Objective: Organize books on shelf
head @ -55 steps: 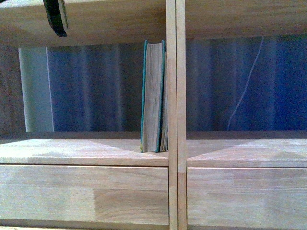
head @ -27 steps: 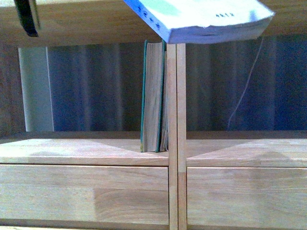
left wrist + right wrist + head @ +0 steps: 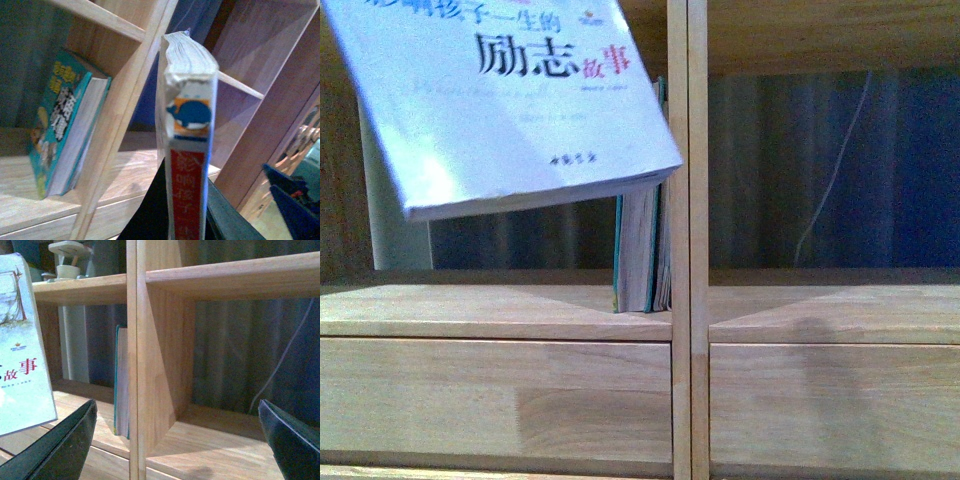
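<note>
Now the left gripper (image 3: 187,222) clamps the white paperback (image 3: 500,100), the teal book (image 3: 638,260) standing on the shelf (image 3: 490,312) just beyond it; the right gripper (image 3: 175,440) gapes wide.

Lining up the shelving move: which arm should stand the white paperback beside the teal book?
Left. The left gripper holds the white paperback in front of the teal book; the right gripper is open and empty.
</note>
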